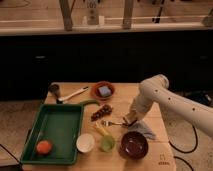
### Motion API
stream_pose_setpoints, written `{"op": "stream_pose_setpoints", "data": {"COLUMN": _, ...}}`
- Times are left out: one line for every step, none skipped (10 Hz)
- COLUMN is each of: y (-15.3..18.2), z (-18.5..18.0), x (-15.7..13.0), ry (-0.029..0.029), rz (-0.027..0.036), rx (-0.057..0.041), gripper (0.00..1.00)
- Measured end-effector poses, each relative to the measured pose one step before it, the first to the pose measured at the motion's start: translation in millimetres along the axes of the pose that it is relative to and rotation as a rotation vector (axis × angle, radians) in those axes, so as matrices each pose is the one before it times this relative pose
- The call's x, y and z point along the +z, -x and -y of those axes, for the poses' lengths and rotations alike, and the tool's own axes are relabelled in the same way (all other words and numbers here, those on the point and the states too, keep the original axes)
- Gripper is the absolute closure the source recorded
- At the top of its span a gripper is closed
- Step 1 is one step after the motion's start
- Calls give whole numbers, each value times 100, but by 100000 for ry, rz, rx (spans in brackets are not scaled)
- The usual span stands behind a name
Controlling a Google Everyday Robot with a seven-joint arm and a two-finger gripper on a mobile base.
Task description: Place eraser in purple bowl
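Just right of centre, the gripper (129, 120) sits directly above the purple bowl (134, 144) in frame; whether it clasps the eraser, I cannot tell.

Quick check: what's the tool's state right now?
Tool: low, just behind the purple bowl; closed; whether holding something cannot be told.

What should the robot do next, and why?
Probably bring the gripper nearer the camera until it hangs over the purple bowl. The gripper sits just behind the bowl, a tan block, likely the eraser, shows at its tip, and the bowl looks empty.
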Motion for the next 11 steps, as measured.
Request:
{"op": "stream_pose_setpoints", "data": {"y": 348, "z": -524, "x": -168, "ry": 60, "rz": -178, "rx": -614, "gripper": 99}}
{"op": "stream_pose_setpoints", "data": {"y": 446, "z": -81, "x": -77, "ry": 2, "rz": -42, "rx": -1030, "gripper": 99}}
{"op": "stream_pose_setpoints", "data": {"y": 410, "z": -390, "x": -95, "ry": 375, "rz": -69, "rx": -801, "gripper": 99}}
{"op": "stream_pose_setpoints", "data": {"y": 375, "z": -662, "x": -160, "ry": 692, "rz": -219, "rx": -557, "gripper": 99}}
{"op": "stream_pose_setpoints", "data": {"y": 285, "z": -405, "x": -130, "ry": 451, "rz": -176, "rx": -453, "gripper": 99}}
{"op": "stream_pose_setpoints", "data": {"y": 522, "z": -347, "x": -84, "ry": 642, "rz": 14, "rx": -1055, "gripper": 99}}
{"op": "stream_pose_setpoints", "data": {"y": 247, "z": -361, "x": 37, "ry": 470, "rz": 38, "rx": -711, "gripper": 99}}
{"op": "stream_pose_setpoints", "data": {"y": 346, "z": -447, "x": 10, "ry": 572, "rz": 20, "rx": -1030, "gripper": 99}}
{"op": "stream_pose_setpoints", "data": {"y": 215, "z": -372, "x": 56, "ry": 525, "rz": 19, "rx": -495, "gripper": 99}}
{"op": "stream_pose_setpoints", "data": {"y": 105, "z": -340, "x": -73, "ry": 449, "rz": -398, "rx": -809, "gripper": 99}}
{"op": "stream_pose_setpoints", "data": {"y": 362, "z": -136, "x": 23, "ry": 662, "rz": -59, "rx": -1666, "gripper": 99}}
